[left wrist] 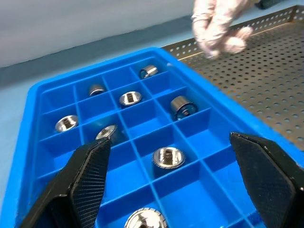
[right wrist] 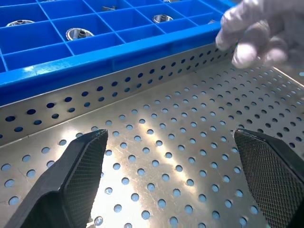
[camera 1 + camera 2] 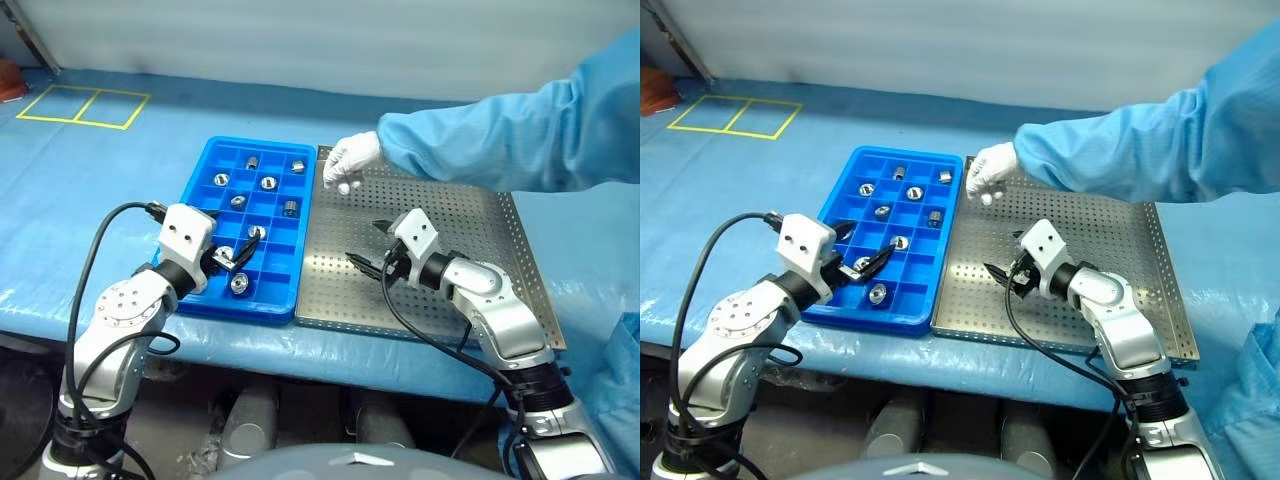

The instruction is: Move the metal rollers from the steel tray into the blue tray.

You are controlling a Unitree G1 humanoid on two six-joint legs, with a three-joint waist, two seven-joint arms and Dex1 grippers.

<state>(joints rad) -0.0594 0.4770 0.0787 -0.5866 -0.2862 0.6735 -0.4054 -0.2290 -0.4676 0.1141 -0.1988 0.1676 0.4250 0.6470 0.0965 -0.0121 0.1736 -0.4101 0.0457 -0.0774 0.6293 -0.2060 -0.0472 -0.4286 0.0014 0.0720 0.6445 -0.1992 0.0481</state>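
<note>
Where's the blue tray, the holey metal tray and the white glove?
blue tray (image 3: 198,187): left eye view, its left rim.
steel tray (image 3: 470,235): left eye view, bare perforated floor.
gloved hand (image 3: 350,160): left eye view, back of the glove.

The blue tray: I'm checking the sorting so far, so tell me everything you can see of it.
The blue tray is bright blue plastic, rectangular, gridded into small square compartments. It lies flat on the blue-covered table, with the steel tray on its right. Several metal rollers sit singly in separate compartments; many others are empty. The open left gripper hovers over its near end.
</note>
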